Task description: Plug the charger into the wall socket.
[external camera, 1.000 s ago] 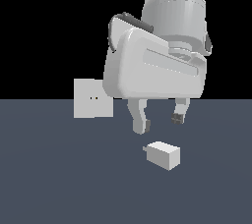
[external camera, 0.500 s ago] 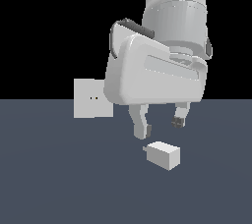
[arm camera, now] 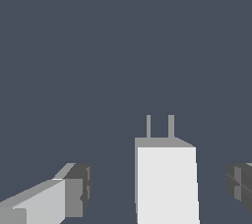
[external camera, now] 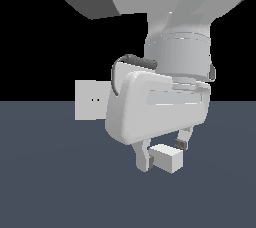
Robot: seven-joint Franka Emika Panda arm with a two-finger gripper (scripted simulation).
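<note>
Floor [external camera: 50, 182] is dark and flat, and the big white arm [external camera: 175, 57] hangs low over it. Next in size, the socket [external camera: 90, 100] stands upright at the back, on the exterior view's left, well apart from the charger. The gripper [external camera: 162, 154] is spread wide, holding nothing. The charger [external camera: 167, 158] lies on the floor between the fingers [arm camera: 74, 191], with gaps on both sides and its prongs [arm camera: 159, 126] pointing away from the wrist
</note>
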